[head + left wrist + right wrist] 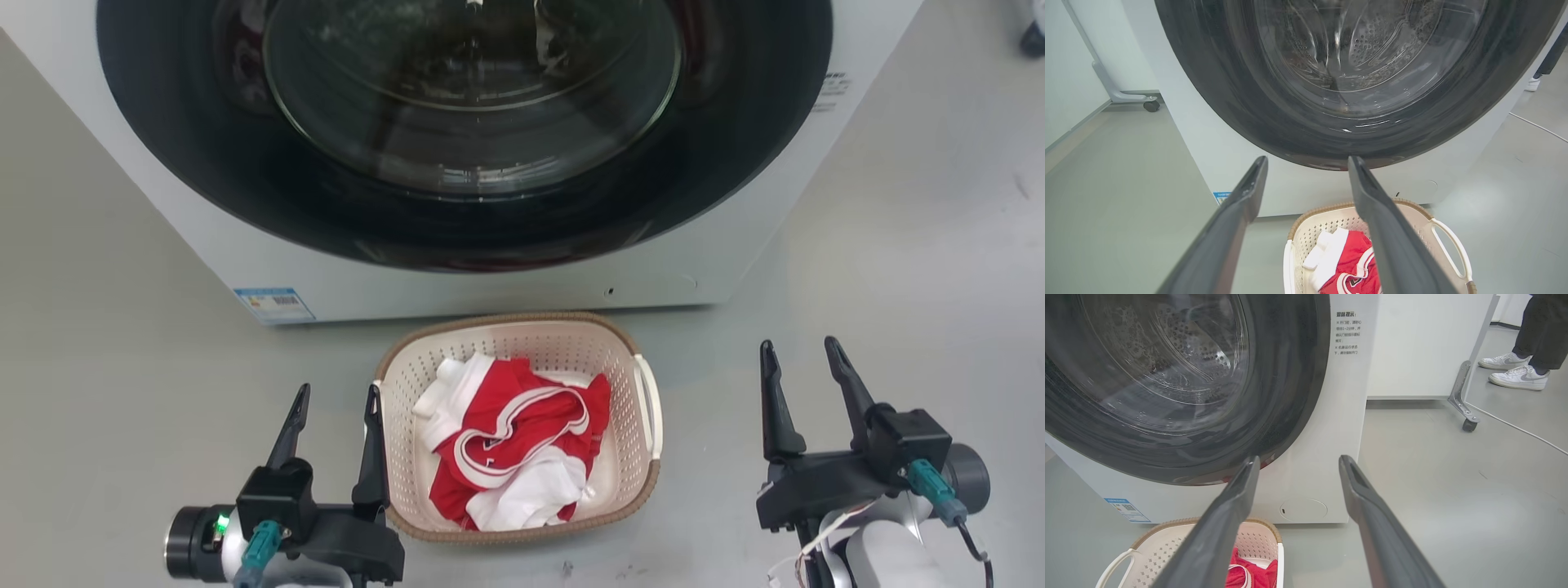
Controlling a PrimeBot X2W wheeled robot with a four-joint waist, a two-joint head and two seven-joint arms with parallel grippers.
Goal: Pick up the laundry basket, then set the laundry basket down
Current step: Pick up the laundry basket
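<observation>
Grey floor carries the laundry basket, its far end just before the washing machine. Both pincers are spread and empty: my left pincer sits just beside the basket's left side, my right pincer well apart from the right handle. My judgement is to square each pincer onto a side handle, close both together and lift level.
</observation>
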